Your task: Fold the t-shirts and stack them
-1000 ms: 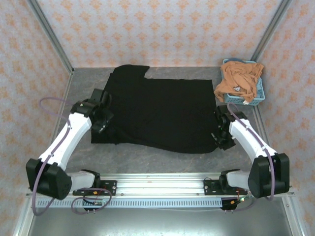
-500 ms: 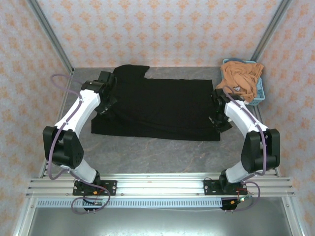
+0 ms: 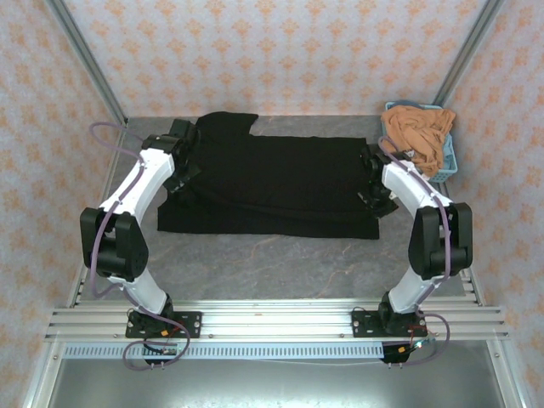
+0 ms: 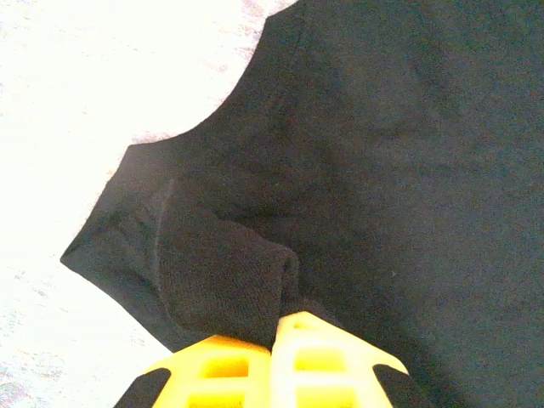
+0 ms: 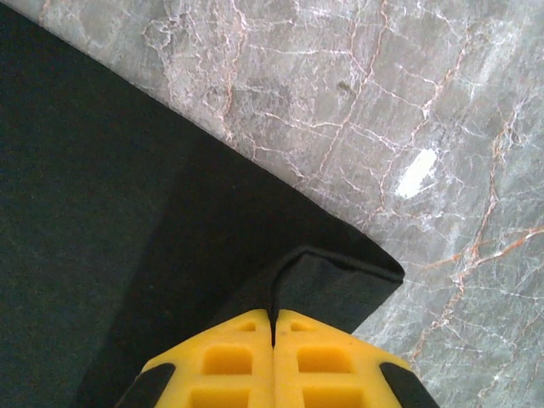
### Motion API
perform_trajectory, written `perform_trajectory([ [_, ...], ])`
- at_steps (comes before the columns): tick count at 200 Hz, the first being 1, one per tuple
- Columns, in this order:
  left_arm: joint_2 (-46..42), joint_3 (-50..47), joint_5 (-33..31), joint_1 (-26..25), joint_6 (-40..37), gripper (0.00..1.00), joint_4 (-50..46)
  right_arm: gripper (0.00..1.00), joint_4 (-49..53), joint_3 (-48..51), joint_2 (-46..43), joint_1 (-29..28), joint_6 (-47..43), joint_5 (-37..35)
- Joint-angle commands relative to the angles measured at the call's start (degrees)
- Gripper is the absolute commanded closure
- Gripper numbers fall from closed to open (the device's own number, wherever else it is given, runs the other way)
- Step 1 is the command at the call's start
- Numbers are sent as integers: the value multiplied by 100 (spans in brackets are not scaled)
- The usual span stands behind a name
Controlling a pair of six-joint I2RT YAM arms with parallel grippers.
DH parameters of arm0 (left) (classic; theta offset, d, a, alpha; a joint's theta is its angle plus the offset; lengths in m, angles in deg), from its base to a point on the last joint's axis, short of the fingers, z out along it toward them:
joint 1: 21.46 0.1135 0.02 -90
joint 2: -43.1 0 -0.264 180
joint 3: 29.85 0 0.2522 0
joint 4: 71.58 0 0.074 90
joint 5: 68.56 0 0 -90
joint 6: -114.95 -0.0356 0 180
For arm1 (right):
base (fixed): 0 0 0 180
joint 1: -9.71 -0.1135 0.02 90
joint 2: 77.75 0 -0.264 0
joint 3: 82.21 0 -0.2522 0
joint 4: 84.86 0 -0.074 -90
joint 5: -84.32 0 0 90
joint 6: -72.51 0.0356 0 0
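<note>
black t-shirt (image 3: 272,183) is spread on the counter (image 3: 255,263), its folded-over edge pinched by the clenched left hand (image 4: 285,327) and right hand (image 5: 274,319). a first fold is judged in progress; next, the edge must be laid flat and released. orange-tan t-shirt (image 3: 415,136) is heaped in the basket (image 3: 448,167).

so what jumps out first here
A big black shirt lies spread on the table, the left gripper and right gripper each shut on a fold of its edge. An orange shirt is heaped in the blue basket at the far right corner.
</note>
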Motion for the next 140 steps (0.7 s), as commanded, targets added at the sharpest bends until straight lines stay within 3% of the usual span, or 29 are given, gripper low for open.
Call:
perform_trajectory([
  [1, 102, 222, -327, 93, -169, 100, 116, 100, 26, -181, 165, 74, -45, -312],
  [99, 1017, 903, -169, 228, -449, 100, 475, 98, -141, -771, 1001, 157, -123, -380],
  [106, 1075, 986, -100, 254, -509, 89, 514, 86, -102, -829, 1052, 173, -156, -374],
  [124, 1069, 1161, 41, 300, -679, 41, 517, 51, -196, -853, 1003, 240, -300, -288],
  [131, 1029, 1215, 30, 309, -765, 33, 428, 45, -230, -837, 943, 266, -388, -230],
  [140, 943, 1238, 19, 314, -868, 29, 277, 39, -163, -843, 864, 294, -495, -220],
])
